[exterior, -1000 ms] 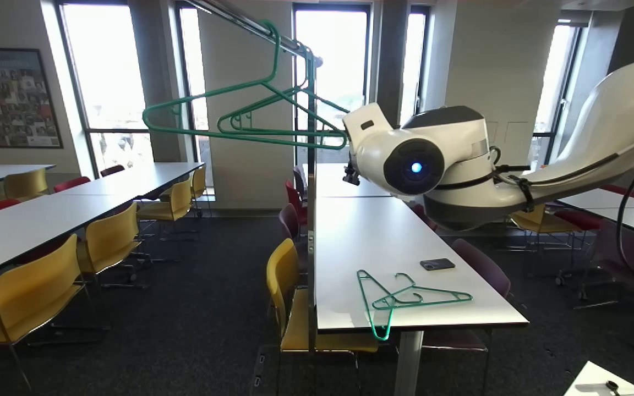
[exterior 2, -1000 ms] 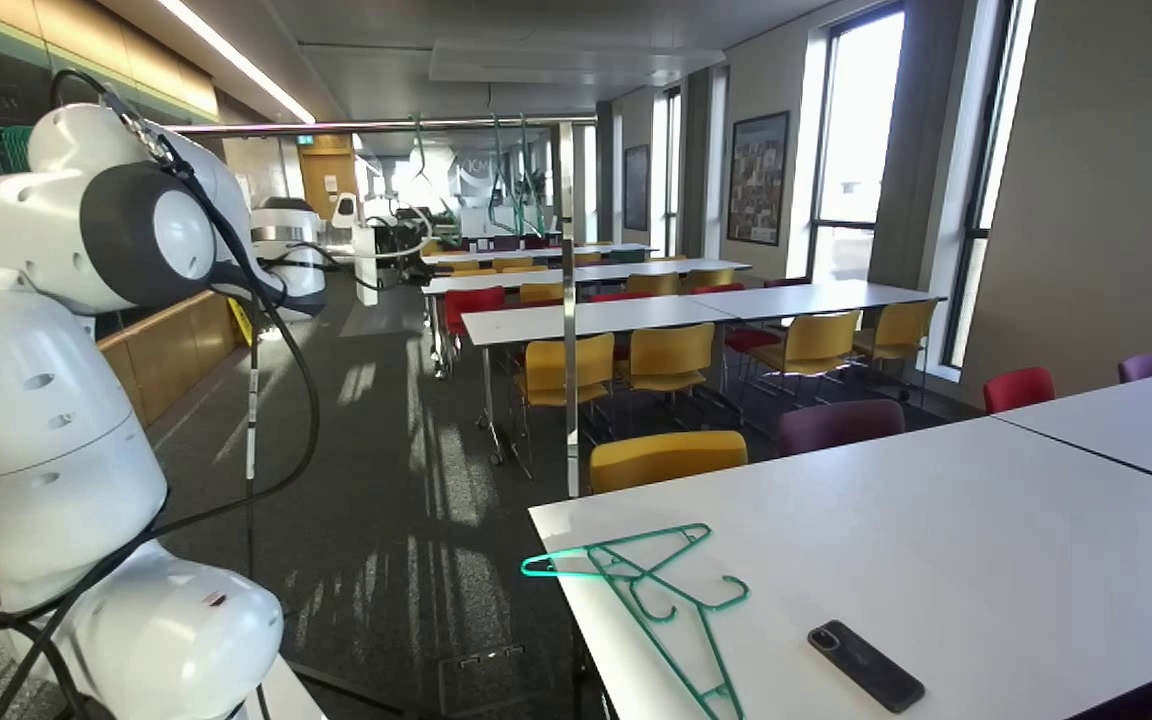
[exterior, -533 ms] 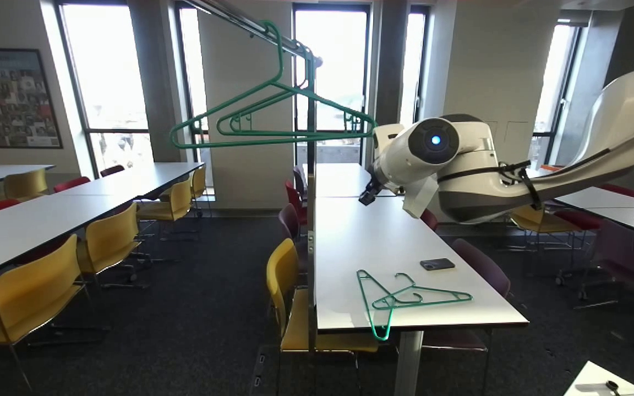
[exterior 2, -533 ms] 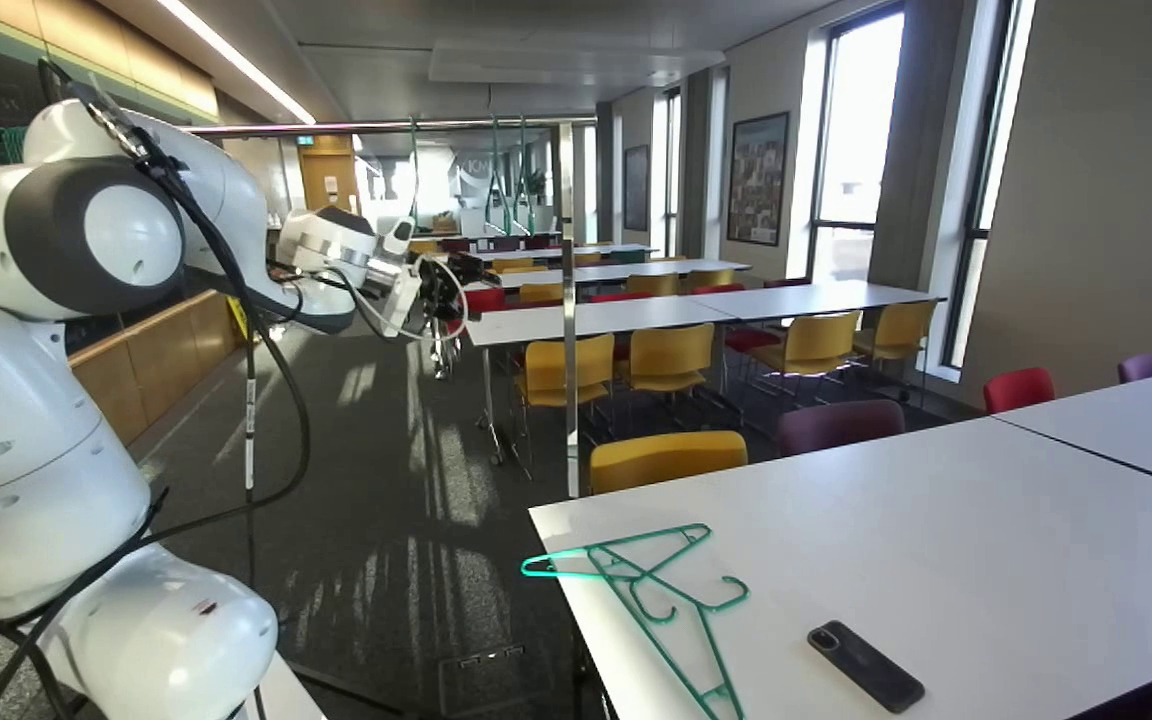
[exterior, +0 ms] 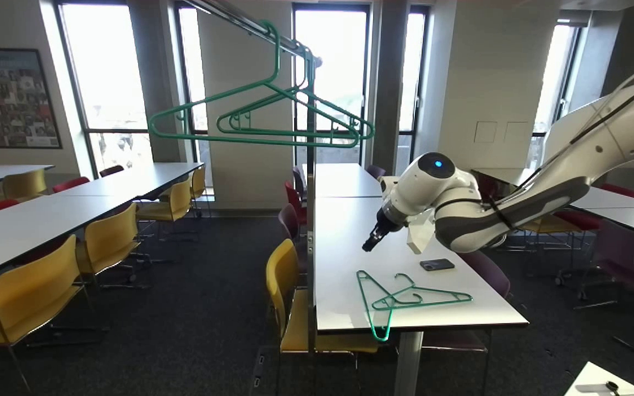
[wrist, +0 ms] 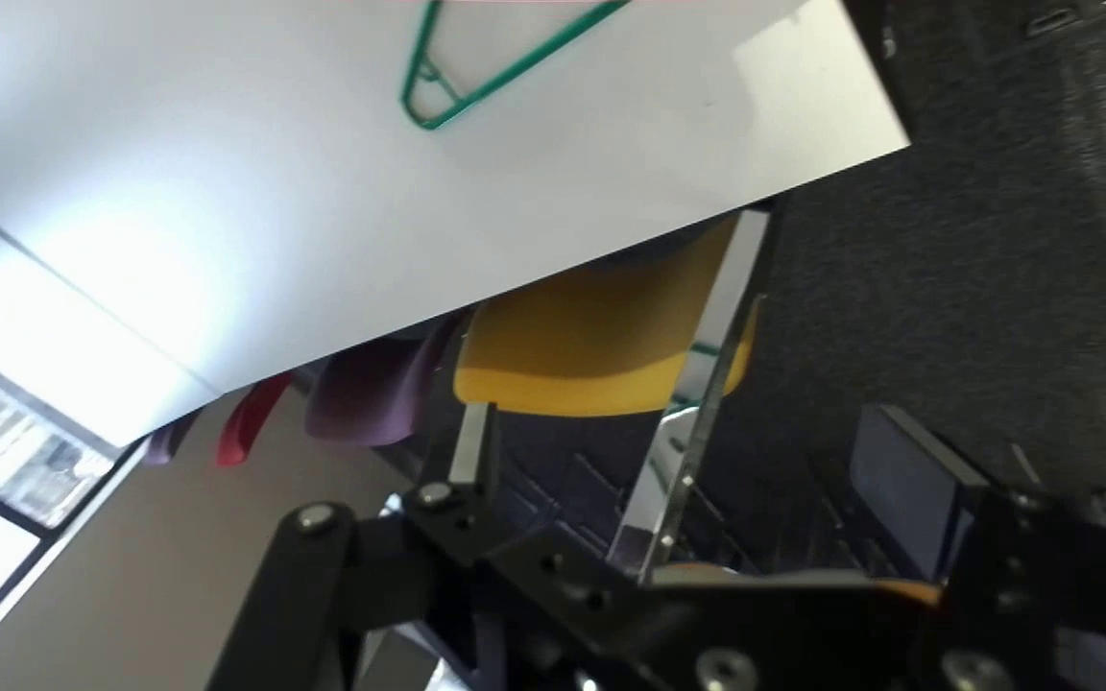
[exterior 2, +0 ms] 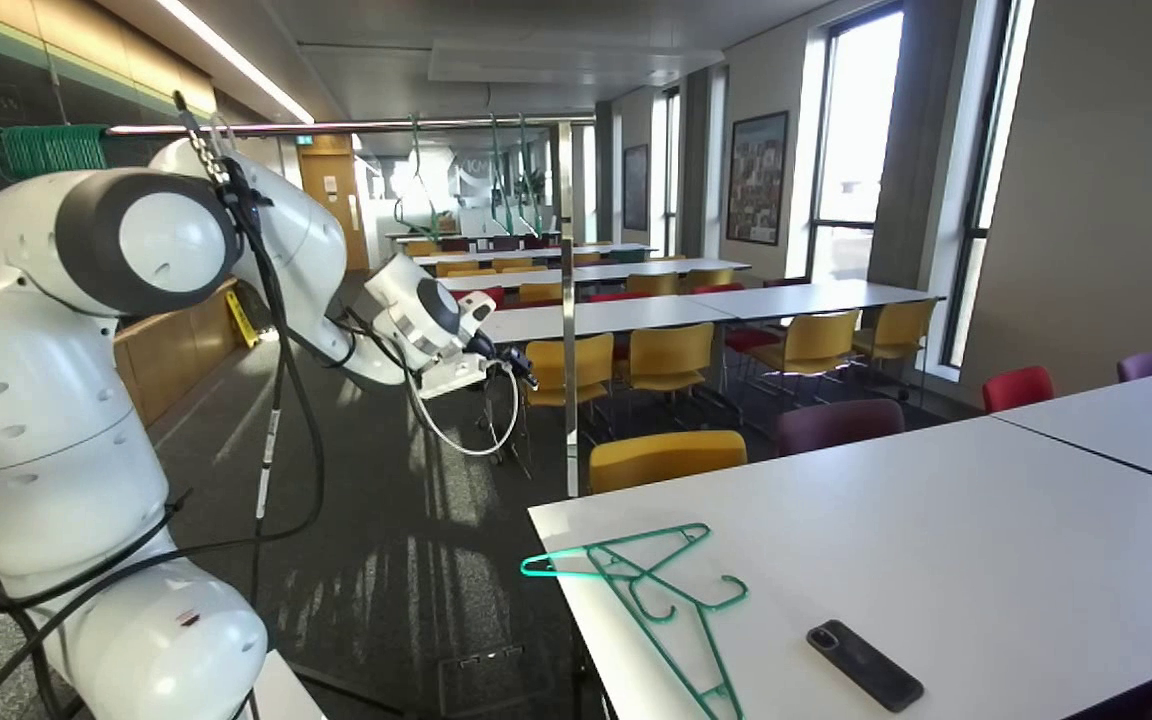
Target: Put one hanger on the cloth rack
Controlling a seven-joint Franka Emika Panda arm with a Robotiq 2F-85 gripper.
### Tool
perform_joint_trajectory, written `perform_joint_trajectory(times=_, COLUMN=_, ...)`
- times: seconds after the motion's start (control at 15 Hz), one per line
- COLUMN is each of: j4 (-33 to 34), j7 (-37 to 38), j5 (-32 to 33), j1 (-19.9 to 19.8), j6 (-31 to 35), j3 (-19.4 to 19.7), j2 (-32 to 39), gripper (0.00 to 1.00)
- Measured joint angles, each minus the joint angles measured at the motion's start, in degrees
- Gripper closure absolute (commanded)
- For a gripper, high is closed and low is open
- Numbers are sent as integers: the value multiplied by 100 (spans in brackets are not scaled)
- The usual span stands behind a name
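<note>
Two green hangers lie overlapping on the white table in both exterior views, one point(exterior: 432, 303) across the other point(exterior: 365, 300). A corner of a hanger point(wrist: 524, 65) shows at the top of the wrist view. The cloth rack's rail point(exterior: 234, 17) carries a front hanger point(exterior: 278, 58) and others close behind it near the post point(exterior 2: 570, 350). My gripper point(exterior: 369, 246) is above the table, below the hanging hangers and higher than the table hangers. It also shows in an exterior view point(exterior 2: 528, 378). In the wrist view its fingers point(wrist: 676, 422) are wide apart with nothing held.
A dark phone point(exterior: 437, 264) lies on the table point(exterior 2: 886, 520) near the hangers. The rack's post stands at the table's corner beside a yellow chair point(exterior: 281, 269). A bunch of green hangers point(exterior 2: 51, 148) hangs at the rail's far left end, behind the arm.
My gripper has moved down and away from the hanging hangers, tilting downward. The front hanging hanger has swung right and then back left. The table hangers have not moved.
</note>
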State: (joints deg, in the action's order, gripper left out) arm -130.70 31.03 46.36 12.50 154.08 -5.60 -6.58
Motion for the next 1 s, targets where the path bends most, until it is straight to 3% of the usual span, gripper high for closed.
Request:
perform_joint_trajectory(times=0.2, j4=-167, j7=-1021, j5=-1372, j1=147, j6=22, j3=-58, j2=381, gripper=0)
perform_joint_trajectory(times=0.67, j4=75, j7=-3366, j5=-3900, j1=187, j6=-2578, j3=-596, j2=279, gripper=0)
perform_joint_trajectory(times=0.8, j4=297, j7=-4088, j5=-4341, j1=191, j6=-3364, j3=-640, j2=138, gripper=0)
perform_joint_trajectory(times=1.0, j4=668, j7=-4536, j5=-4249, j1=190, j6=-4534, j3=-668, j2=60, gripper=0)
